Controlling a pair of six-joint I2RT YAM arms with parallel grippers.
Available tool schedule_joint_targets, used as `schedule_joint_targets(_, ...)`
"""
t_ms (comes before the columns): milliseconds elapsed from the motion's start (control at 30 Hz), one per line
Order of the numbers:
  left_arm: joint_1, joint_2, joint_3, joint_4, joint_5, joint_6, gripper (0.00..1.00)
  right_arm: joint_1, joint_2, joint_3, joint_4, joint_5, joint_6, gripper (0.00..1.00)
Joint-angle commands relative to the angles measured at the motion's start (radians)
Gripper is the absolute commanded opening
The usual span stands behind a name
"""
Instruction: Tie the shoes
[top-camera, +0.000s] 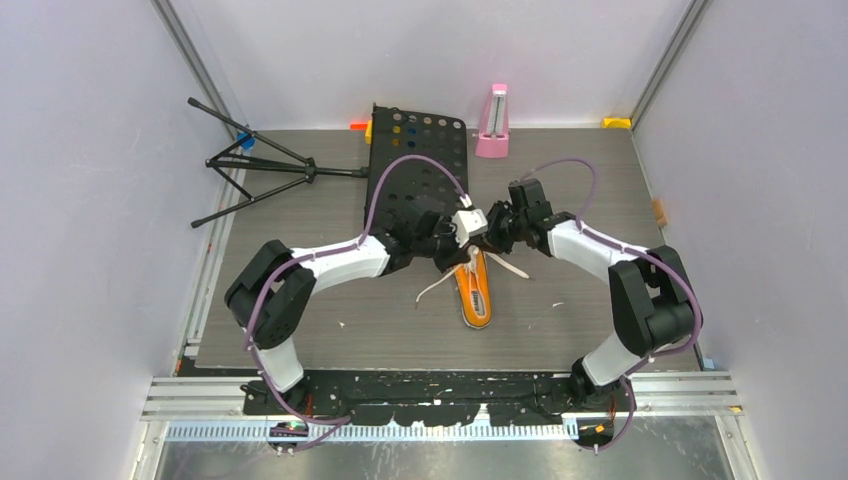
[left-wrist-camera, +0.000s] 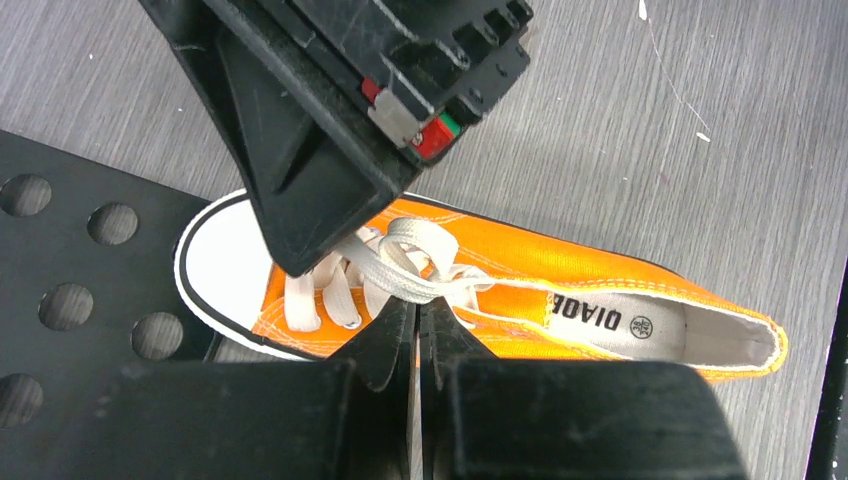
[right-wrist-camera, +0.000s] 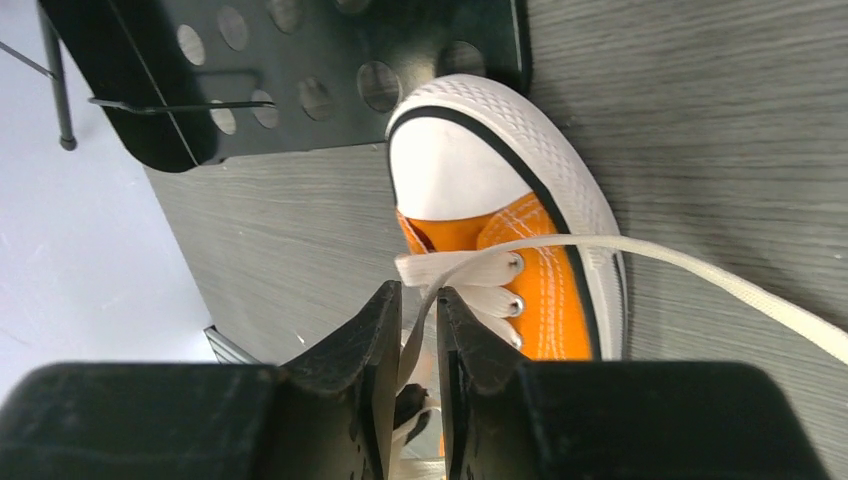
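The orange sneaker (top-camera: 476, 295) lies on the grey table, its white toe cap pointing away from the arms. Both grippers meet over its laced front. My left gripper (top-camera: 466, 243) is shut on a white lace (left-wrist-camera: 420, 283) just above the eyelets, as the left wrist view (left-wrist-camera: 418, 305) shows. My right gripper (top-camera: 497, 230) reaches in from the right, and its body fills the top of the left wrist view. In the right wrist view (right-wrist-camera: 418, 300) its jaws stand close together with a lace strand (right-wrist-camera: 700, 272) running between them. Loose lace ends (top-camera: 436, 288) trail to both sides of the shoe.
A black perforated plate (top-camera: 420, 160) lies just beyond the toe cap (right-wrist-camera: 455, 165). A black tripod (top-camera: 262, 165) lies at the back left and a pink metronome (top-camera: 492, 125) stands at the back. Grey walls close in both sides.
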Motion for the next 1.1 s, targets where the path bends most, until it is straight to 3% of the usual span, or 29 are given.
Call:
schedule_joint_targets(0, -0.002, -0.069, -0.043, 0.122, 0.014, 0.018, 0.0, -0.028, 0.011, 0.058, -0.052, -0.036, -0.067, 0.26)
schedule_joint_targets(233, -0.001, -0.071, -0.068, 0.17, 0.013, 0.009, 0.0, -0.034, 0.071, 0.094, -0.113, -0.129, -0.106, 0.31)
schedule_joint_targets(433, -0.001, -0.077, -0.103, 0.251, 0.005, -0.022, 0.0, -0.034, 0.087, 0.085, -0.142, -0.168, -0.099, 0.24)
schedule_joint_targets(567, -0.001, -0.08, -0.116, 0.273, 0.003, -0.031, 0.0, -0.033, 0.079, 0.096, -0.235, -0.127, -0.143, 0.25)
schedule_joint_targets(1067, -0.001, -0.095, -0.18, 0.36, 0.012, -0.085, 0.0, -0.067, -0.007, 0.17, -0.457, 0.124, -0.269, 0.76)
